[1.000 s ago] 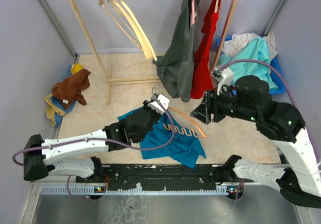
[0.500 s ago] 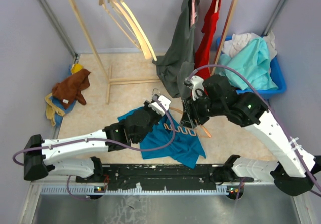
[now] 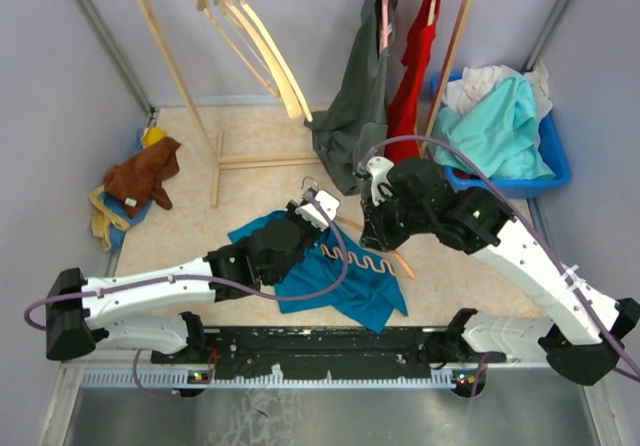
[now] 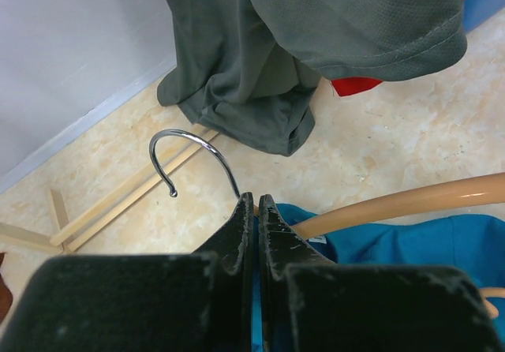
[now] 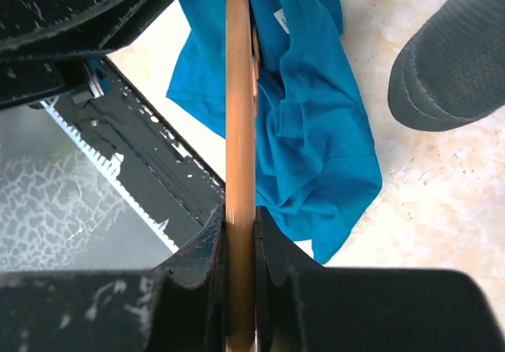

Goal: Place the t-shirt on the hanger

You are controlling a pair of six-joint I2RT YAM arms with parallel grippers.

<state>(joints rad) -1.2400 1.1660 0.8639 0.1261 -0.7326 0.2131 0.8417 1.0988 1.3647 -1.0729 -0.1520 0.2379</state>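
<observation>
**Q:** Item one: where is your thin orange hanger with the wavy bottom bar [image 3: 362, 263] and silver metal hook?

**A:** It is over the shirt, gripped in two places. Your left jaws are pinched almost together on its neck, just under the hook [image 4: 189, 132]. Your right jaws are clamped on one orange arm [image 5: 240, 91], which runs straight between them.

**Q:** Item two: the deep teal-blue cloth t-shirt [image 3: 350, 288]?

**A:** It hangs crumpled in the air from the hanger, beneath both pairs of jaws, close to your arm bases. The wavy bar lies across it. In the right wrist view it spreads below the clamped arm.
</observation>
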